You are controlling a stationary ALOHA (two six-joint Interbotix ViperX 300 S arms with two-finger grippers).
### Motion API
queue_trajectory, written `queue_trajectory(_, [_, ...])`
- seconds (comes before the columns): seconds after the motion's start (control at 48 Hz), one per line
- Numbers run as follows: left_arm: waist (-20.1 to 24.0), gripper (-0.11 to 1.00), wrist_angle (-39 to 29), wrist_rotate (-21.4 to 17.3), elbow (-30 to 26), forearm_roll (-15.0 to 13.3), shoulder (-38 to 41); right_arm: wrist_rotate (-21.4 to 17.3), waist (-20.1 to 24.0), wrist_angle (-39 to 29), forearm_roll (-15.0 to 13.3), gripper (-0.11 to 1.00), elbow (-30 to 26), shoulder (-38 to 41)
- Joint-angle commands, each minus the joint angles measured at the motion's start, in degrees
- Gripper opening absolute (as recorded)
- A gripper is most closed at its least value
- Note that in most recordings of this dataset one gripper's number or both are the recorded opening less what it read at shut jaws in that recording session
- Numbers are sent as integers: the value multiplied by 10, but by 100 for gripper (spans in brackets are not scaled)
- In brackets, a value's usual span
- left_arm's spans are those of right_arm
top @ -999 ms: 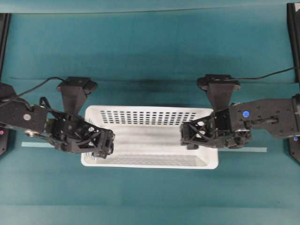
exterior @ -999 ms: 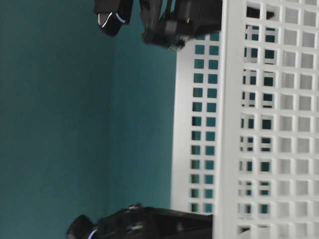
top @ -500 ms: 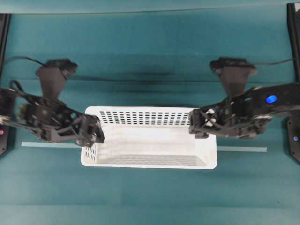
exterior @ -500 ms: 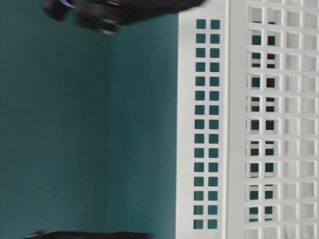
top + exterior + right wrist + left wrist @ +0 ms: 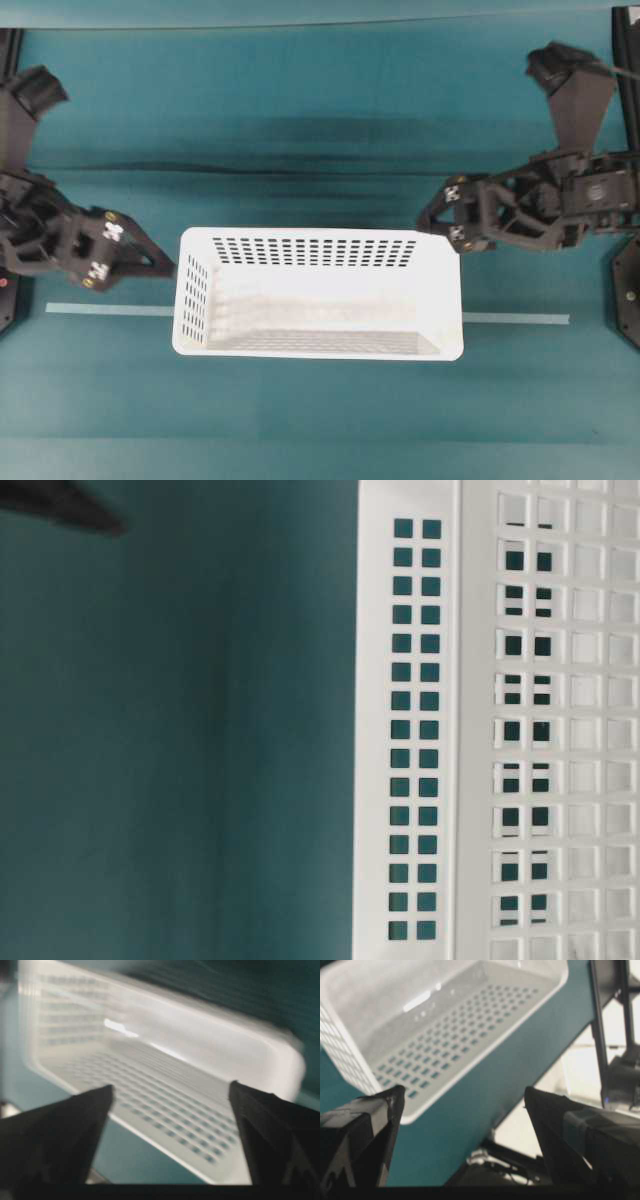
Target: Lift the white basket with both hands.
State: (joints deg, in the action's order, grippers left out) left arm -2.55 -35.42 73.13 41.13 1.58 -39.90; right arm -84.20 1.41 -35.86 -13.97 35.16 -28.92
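The overhead camera looks straight down; the table-level one sits close, turned sideways; all views share the slotted rectangular white plastic basket (image 5: 318,293).

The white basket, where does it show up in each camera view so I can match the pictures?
Overhead: white basket sits centre, slightly low, between the two arms.
Table-level: its slotted wall fills the right side, turned sideways.
Left wrist: it fills the upper left, above the open fingers.
Right wrist: it, blurred, spans the middle, beyond the open fingers.
Shared landmark: the teal table cover.
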Motion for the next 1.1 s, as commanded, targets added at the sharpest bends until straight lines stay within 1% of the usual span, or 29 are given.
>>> queue_trajectory(0.0, [11,97,17,-12,4,2,-22,9,-6,76,-23,96,18,-22])
queue_trajectory(0.104, [18,97,54,-52,20,1,-50,20,-7,127,-42,96,47,-48])
queue_trajectory(0.187, [18,97,84,-92,31,2,-64,37,-7,142,-62,96,64,-64])
queue_trajectory(0.229, [19,97,102,-118,36,2,-69,48,-7,148,-74,96,69,-71])
queue_trajectory(0.25, [19,97,114,-138,40,2,-72,55,-7,149,-80,96,70,-75])
queue_trajectory(0.333, [19,97,142,-196,45,2,-79,86,-7,156,-110,96,76,-85])
queue_trajectory(0.396, [19,97,159,-239,46,2,-83,120,-7,170,-130,96,81,-92])
queue_trajectory(0.52, [18,97,170,-331,49,2,-91,186,-7,204,-157,96,90,-98])
queue_trajectory(0.604, [16,97,171,-382,49,2,-97,239,-6,232,-165,96,98,-102])
queue_trajectory(0.666, [14,97,172,-410,50,1,-105,275,-6,253,-166,96,105,-105])
queue_trajectory(0.749, [14,97,172,-439,50,2,-120,316,-7,282,-165,96,116,-115])
queue_trajectory(0.853, [14,97,171,-454,50,2,-142,355,-7,308,-165,96,125,-137])
queue_trajectory(0.916, [14,97,171,-455,52,2,-156,364,-7,318,-165,96,129,-150])
queue_trajectory(1.082, [11,97,172,-460,60,2,-184,364,-6,323,-165,96,145,-185])
